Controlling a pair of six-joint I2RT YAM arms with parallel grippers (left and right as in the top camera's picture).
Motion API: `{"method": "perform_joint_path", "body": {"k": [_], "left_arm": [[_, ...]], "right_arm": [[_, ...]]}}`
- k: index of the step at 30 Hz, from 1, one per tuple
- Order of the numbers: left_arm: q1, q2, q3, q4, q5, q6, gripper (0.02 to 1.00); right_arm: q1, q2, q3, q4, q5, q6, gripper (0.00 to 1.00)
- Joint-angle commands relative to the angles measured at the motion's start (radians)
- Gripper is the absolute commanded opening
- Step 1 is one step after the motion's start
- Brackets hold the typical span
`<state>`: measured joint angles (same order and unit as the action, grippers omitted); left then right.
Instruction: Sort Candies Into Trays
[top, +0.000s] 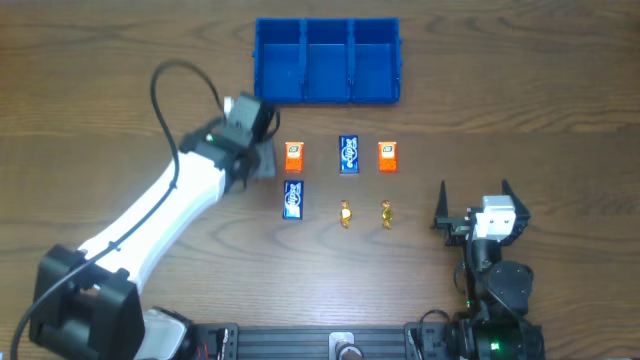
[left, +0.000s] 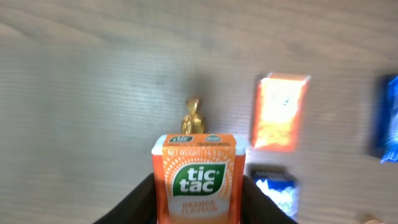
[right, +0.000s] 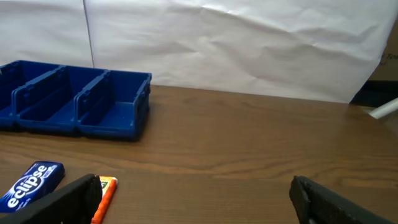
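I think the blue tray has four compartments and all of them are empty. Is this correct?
Not quite. The blue tray has three compartments, not four; the top view shows this. All of them are empty, as you wrote.

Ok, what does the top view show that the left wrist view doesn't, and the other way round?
Only the top view: the blue tray, the right gripper, open near its base, and one gold candy. Only the left wrist view: the left gripper shut against both sides of the near orange box. Both: the far orange box, both blue packs and one of the gold candies.
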<state>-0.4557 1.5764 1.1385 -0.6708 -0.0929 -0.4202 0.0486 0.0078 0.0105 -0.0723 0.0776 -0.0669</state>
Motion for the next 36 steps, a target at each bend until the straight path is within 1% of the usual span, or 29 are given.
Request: {"method": "perform_joint_path", "body": {"k": [1, 4, 7, 11, 16, 17, 19, 20, 21, 22, 24, 27, 28, 29, 30, 32, 36], "left_arm": [[-0.003, 0.145, 0.521, -0.102, -0.130, 0.067, 0.382], [0.007, 0.386, 0.872, -0.196, -0.132, 0.084, 0.382], [0.031, 0.603, 1.078, -0.248, -0.111, 0.084, 0.375], [0.065, 0.732, 1.119, -0.220, -0.043, 0.084, 0.380], [0.095, 0.752, 1.119, -0.207, -0.038, 0.085, 0.382], [0.097, 0.752, 1.119, -0.207, -0.031, 0.096, 0.411], [0.096, 0.752, 1.119, -0.207, -0.020, 0.113, 0.584], [0.095, 0.751, 1.119, -0.207, -0.021, 0.114, 0.733], [0.092, 0.735, 1.119, -0.214, -0.021, 0.114, 0.820], [0.084, 0.703, 1.112, -0.227, -0.023, 0.115, 0.860], [0.063, 0.601, 1.042, -0.217, -0.022, 0.113, 0.912], [0.007, 0.365, 0.775, -0.168, -0.022, 0.066, 0.921], [-0.031, 0.259, 0.612, -0.156, -0.022, 0.011, 0.910], [-0.081, 0.173, 0.401, -0.091, -0.021, -0.035, 0.897], [-0.102, 0.162, 0.306, -0.046, -0.013, -0.048, 0.897], [-0.121, 0.171, 0.204, 0.001, -0.009, -0.076, 0.897], [-0.129, 0.221, 0.084, 0.090, 0.023, -0.082, 0.888]], "right_arm": [[-0.005, -0.005, -0.003, -0.003, -0.002, -0.013, 0.998], [-0.005, -0.005, -0.003, -0.003, -0.002, -0.013, 0.998], [-0.005, -0.005, -0.003, -0.003, -0.002, -0.013, 0.998], [-0.005, -0.005, -0.003, -0.003, -0.002, -0.013, 0.998], [-0.005, -0.005, -0.003, -0.003, -0.002, -0.013, 0.998], [-0.005, -0.005, -0.003, -0.003, -0.002, -0.013, 0.998], [-0.005, -0.005, -0.003, -0.003, -0.002, -0.013, 0.998], [-0.005, -0.005, -0.003, -0.003, -0.002, -0.013, 0.998], [-0.005, -0.005, -0.003, -0.003, -0.002, -0.013, 0.998], [-0.005, -0.005, -0.003, -0.003, -0.002, -0.013, 0.998], [-0.005, -0.005, -0.003, -0.003, -0.002, -0.013, 0.998], [-0.005, -0.005, -0.003, -0.003, -0.002, -0.013, 0.998], [-0.005, -0.005, -0.003, -0.003, -0.002, -0.013, 0.998], [-0.005, -0.005, -0.003, -0.003, -0.002, -0.013, 0.998], [-0.005, -0.005, -0.003, -0.003, -0.002, -0.013, 0.998], [-0.005, -0.005, -0.003, -0.003, -0.002, -0.013, 0.998], [-0.005, -0.005, -0.003, -0.003, -0.002, -0.013, 0.998]]}}
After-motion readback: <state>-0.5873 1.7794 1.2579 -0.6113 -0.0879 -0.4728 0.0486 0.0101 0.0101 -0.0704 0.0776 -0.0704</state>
